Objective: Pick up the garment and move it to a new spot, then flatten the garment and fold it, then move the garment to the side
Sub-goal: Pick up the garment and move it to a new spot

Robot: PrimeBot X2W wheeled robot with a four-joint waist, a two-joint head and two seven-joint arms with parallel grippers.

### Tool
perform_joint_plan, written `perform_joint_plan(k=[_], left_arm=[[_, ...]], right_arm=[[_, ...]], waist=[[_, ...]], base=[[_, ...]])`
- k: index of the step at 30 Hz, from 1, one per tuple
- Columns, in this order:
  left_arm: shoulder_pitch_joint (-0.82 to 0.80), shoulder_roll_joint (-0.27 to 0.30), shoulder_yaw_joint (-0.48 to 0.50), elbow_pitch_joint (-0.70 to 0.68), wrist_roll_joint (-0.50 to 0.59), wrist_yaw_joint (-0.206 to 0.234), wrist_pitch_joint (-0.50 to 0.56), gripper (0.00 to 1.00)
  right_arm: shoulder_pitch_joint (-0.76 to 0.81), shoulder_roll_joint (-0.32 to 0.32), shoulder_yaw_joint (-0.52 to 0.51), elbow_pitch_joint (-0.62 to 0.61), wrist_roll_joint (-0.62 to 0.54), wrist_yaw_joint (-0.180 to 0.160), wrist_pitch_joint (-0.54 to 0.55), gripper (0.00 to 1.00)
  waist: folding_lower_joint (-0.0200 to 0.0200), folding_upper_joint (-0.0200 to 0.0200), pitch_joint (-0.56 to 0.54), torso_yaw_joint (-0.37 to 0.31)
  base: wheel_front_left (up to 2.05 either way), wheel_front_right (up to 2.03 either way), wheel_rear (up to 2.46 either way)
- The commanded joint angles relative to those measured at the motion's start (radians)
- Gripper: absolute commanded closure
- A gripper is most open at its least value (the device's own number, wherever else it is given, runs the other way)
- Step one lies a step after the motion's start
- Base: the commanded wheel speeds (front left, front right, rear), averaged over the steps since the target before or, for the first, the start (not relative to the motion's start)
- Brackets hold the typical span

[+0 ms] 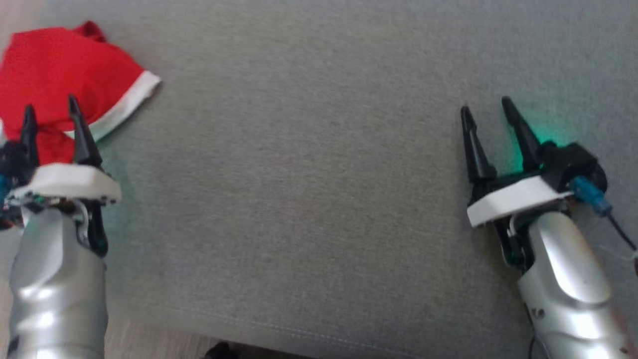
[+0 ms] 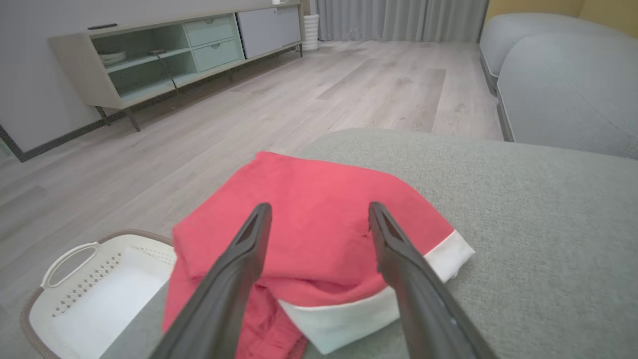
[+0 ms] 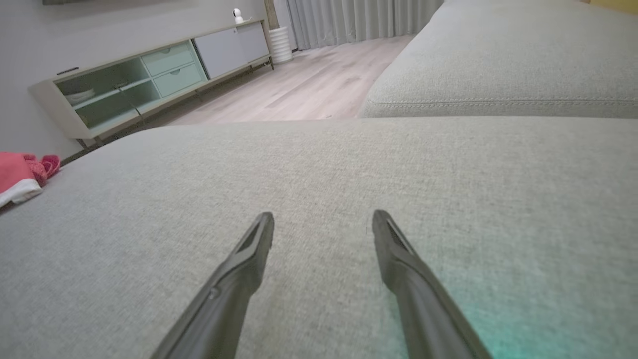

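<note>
Red garment (image 1: 60, 70) with white trim, bunched at far-left corner of the grey cushion (image 1: 299, 174). My left gripper (image 1: 51, 103) over it, fingers spread, gripping nothing. My right gripper (image 1: 486, 104) spread too, near right edge, empty.

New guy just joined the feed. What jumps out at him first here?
The red garment with white trim, bright on the left edge of the grey cushion, the open left gripper aimed at it. Then the open right gripper above bare cushion at right, beside a green glow.
</note>
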Motion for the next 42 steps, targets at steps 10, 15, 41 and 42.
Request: perform_joint_plan(k=[10,15,41,42], left_arm=[[-0.142,0.094,0.011,0.297,-0.007,0.016,0.020,1.00],[-0.169,0.117,-0.007,0.302,0.005,0.013,0.000,1.00],[-0.185,-0.105,-0.592,-0.340,-0.195,-0.029,-0.005,1.00],[-0.171,-0.111,-0.611,-0.342,-0.216,-0.029,-0.005,1.00]], right_arm=[[-0.008,-0.010,-0.010,-0.021,-0.004,-0.001,-0.005,0.00],[0.004,0.005,-0.017,-0.011,0.001,-0.001,-0.005,0.00],[0.064,0.064,0.022,0.011,0.141,-0.001,-0.005,0.00],[0.065,0.064,0.024,0.012,0.146,-0.001,-0.005,0.00]], waist=[[-0.0002,0.0000,0.068,-0.084],[-0.0002,0.0000,0.030,-0.098],[-0.0002,0.0000,-0.197,-0.358],[-0.0002,0.0000,-0.198,-0.370]], base=[[0.00,0.00,0.00],[0.00,0.00,0.00],[0.00,0.00,0.00],[0.00,0.00,0.00]])
